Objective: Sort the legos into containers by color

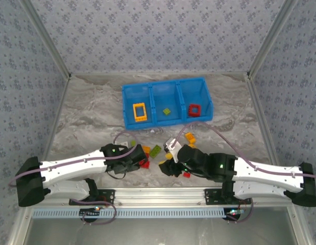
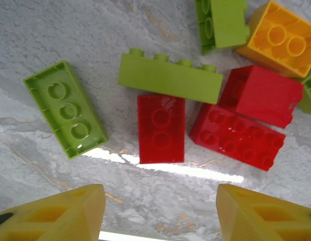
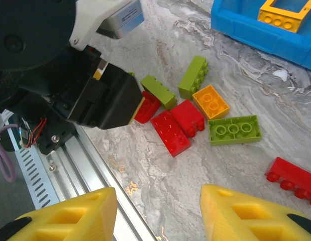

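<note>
Now, left end effector, jaws apart, above red legos

Bricks are red, lime green and orange on a grey marbled surface. The bin is bright blue; walls look grey-blue, perhaps floral.

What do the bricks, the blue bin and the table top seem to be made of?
Bricks: likely moulded plastic, glossy; light glints on smooth faces.
Blue bin: probably plastic too, even bright colour, thin walls.
Table top: grey-veined marble look, slightly shiny; real stone or print, unclear.
</note>
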Robot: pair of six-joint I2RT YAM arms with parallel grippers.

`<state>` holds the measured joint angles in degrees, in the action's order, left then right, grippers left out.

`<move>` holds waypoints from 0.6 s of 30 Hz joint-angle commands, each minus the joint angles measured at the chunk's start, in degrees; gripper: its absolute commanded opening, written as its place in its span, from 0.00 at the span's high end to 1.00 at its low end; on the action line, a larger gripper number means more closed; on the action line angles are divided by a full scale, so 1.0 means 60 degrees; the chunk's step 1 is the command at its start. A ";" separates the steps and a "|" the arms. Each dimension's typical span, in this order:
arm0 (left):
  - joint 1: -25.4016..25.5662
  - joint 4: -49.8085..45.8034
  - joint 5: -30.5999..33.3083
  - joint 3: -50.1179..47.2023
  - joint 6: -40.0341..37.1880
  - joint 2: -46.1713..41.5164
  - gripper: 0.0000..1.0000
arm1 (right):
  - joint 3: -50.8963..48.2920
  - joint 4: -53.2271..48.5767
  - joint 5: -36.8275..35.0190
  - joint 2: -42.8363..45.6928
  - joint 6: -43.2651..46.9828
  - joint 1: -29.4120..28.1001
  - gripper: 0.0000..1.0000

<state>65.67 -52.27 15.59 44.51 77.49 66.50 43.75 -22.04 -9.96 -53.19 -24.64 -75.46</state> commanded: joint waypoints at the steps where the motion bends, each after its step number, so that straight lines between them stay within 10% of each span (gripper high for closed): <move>1: -0.0428 0.0246 0.0119 0.0168 -0.0208 -0.0065 0.37 | 0.0018 0.0403 -0.0352 -0.0121 -0.0206 -0.0130 0.50; 18: -0.3208 0.2849 -0.0589 0.1244 -0.3034 0.2603 0.36 | -0.0080 0.0879 -0.0362 -0.0437 -0.0256 -0.0147 0.51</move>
<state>46.87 -38.50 12.97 49.95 62.63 79.42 43.75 -18.57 -11.77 -55.46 -25.54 -75.96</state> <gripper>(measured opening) 0.635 0.496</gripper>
